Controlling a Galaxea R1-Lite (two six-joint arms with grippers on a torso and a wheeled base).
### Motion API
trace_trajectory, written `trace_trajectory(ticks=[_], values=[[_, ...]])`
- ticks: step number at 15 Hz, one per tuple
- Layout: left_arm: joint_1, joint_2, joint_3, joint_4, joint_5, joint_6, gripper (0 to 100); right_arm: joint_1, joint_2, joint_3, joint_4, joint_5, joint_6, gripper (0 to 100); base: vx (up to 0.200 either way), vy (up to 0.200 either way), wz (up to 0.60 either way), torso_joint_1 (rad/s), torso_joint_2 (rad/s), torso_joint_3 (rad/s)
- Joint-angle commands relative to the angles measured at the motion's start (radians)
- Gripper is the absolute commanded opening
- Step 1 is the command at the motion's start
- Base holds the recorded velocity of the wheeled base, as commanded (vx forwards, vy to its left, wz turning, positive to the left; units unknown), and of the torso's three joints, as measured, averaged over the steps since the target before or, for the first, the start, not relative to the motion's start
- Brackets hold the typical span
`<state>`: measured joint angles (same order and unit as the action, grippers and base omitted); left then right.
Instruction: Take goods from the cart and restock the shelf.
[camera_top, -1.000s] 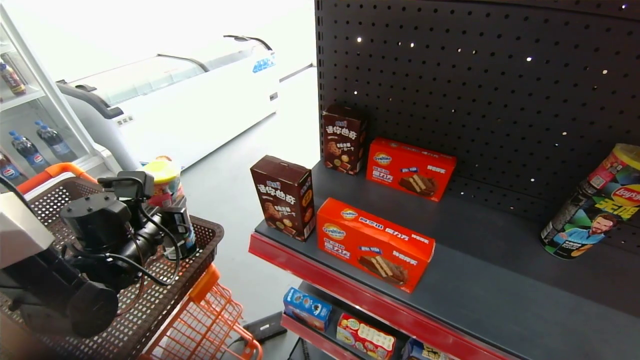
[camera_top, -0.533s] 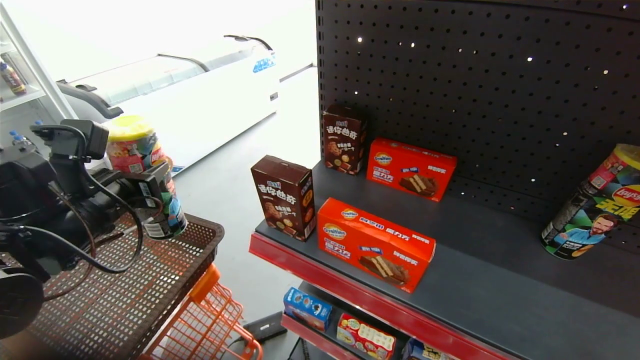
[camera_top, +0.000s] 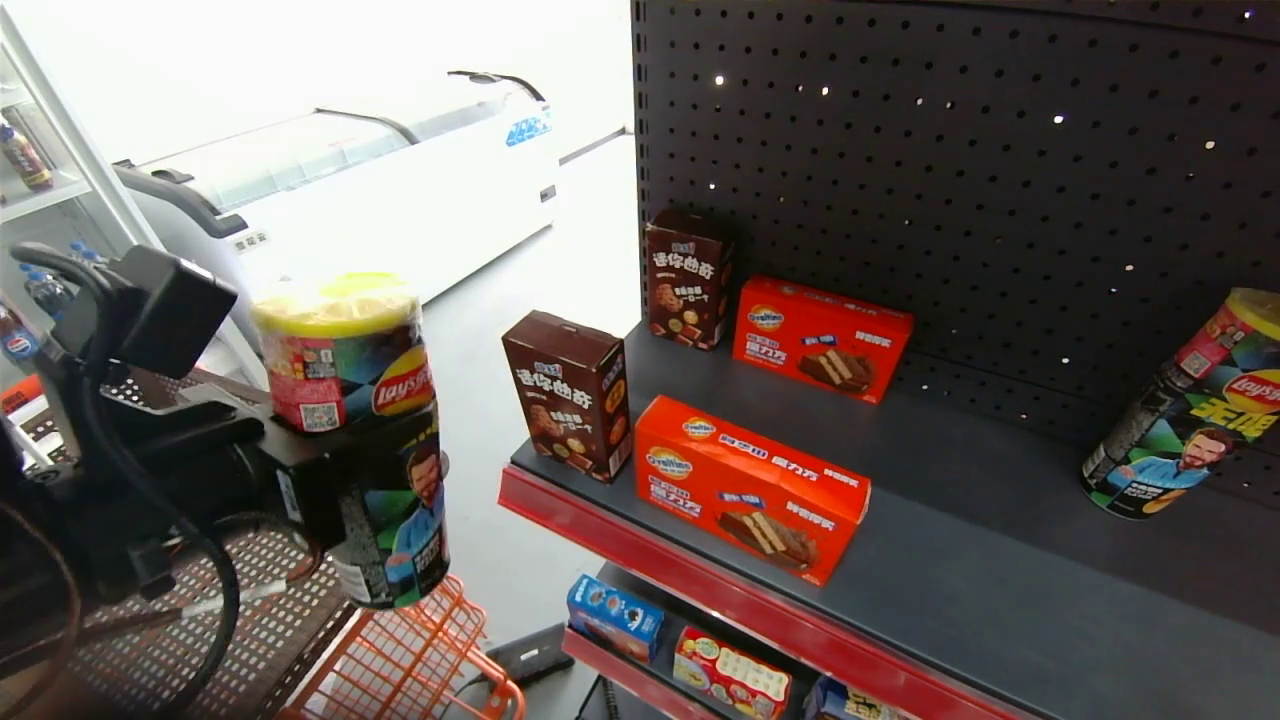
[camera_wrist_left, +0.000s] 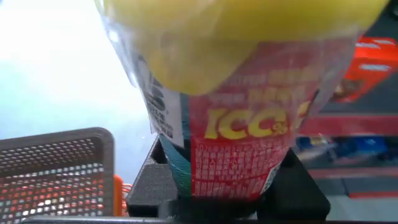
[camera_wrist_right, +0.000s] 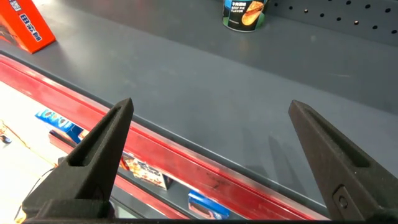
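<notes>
Step in hand, as judged: transfer from cart to shelf. The left gripper (camera_top: 330, 475) is clamped around the lower body of a yellow-lidded chip canister (camera_top: 345, 350). It holds the canister upright above the cart basket (camera_top: 230, 640), at 9 o'clock in the head view.

The shelf deck (camera_top: 1000, 560) lies toward 3 o'clock. Brown biscuit boxes (camera_top: 568, 395) and orange wafer boxes (camera_top: 750, 488) occupy its near end. A matching canister (camera_top: 1190, 410) stands by the pegboard at 3 o'clock.

The next move calls for carrying the canister across, over the red front lip (camera_top: 700, 590) and past the boxes. It should be set base-flat on the bare deck beside its twin before release, since a tall canister is likely to tip.

The left wrist view adds the gripper's seating, low on the canister. The right wrist view adds the right gripper (camera_wrist_right: 214, 168), fingers spread wide and empty, over bare deck.
</notes>
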<state>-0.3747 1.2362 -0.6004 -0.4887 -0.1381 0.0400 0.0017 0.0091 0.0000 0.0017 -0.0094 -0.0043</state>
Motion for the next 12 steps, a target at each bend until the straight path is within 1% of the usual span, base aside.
trace_trajectory(ticks=[1,2,3,4,5,6,8,9,10,11,12], values=[[-0.104,-0.146,-0.071,0.127,-0.005,-0.008,0,0.000,0.002,0.000,0.000,0.000,0.000,100,0.000,0.000,0.00,0.000,0.00,0.000],[-0.115,-0.167,-0.084,0.168,-0.005,-0.008,0,0.000,0.002,0.000,0.000,0.000,0.000,100,0.000,0.000,0.00,0.000,0.00,0.000],[-0.119,-0.169,-0.087,0.180,-0.005,-0.008,0,0.000,0.002,0.000,0.000,0.000,0.000,100,0.000,0.000,0.00,0.000,0.00,0.000],[-0.136,-0.169,-0.087,0.187,-0.006,-0.006,0,0.000,0.002,0.000,0.000,0.000,0.000,100,0.000,0.000,0.00,0.000,0.00,0.000],[-0.145,-0.142,-0.056,0.156,-0.006,0.001,0,0.000,0.002,0.000,0.000,0.000,0.000,100,0.000,0.000,0.00,0.000,0.00,0.000],[-0.170,-0.136,-0.018,0.110,-0.023,-0.003,0,0.000,0.002,0.000,0.000,0.000,0.000,100,0.000,0.000,0.00,0.000,0.00,0.000],[-0.213,-0.119,0.031,0.013,-0.063,-0.006,0,0.000,0.002,0.000,0.000,0.000,0.000,100,0.000,0.000,0.00,0.000,0.00,0.000],[-0.228,-0.096,0.039,-0.033,-0.100,-0.008,0,0.000,0.002,0.000,0.000,0.000,0.000,100,0.000,0.000,0.00,0.000,0.00,0.000],[-0.228,-0.096,0.039,-0.033,-0.100,-0.008,0,0.000,0.002,0.000,0.000,0.000,0.000,100,0.000,0.000,0.00,0.000,0.00,0.000],[-0.286,-0.073,0.024,-0.099,-0.161,-0.058,0,0.000,0.002,0.000,0.000,0.000,0.000,100,0.000,0.000,0.00,0.000,0.00,0.000],[-0.322,-0.067,0.022,-0.149,-0.164,-0.094,0,0.000,0.002,0.000,0.000,0.000,0.000,100,0.000,0.000,0.00,0.000,0.00,0.000]])
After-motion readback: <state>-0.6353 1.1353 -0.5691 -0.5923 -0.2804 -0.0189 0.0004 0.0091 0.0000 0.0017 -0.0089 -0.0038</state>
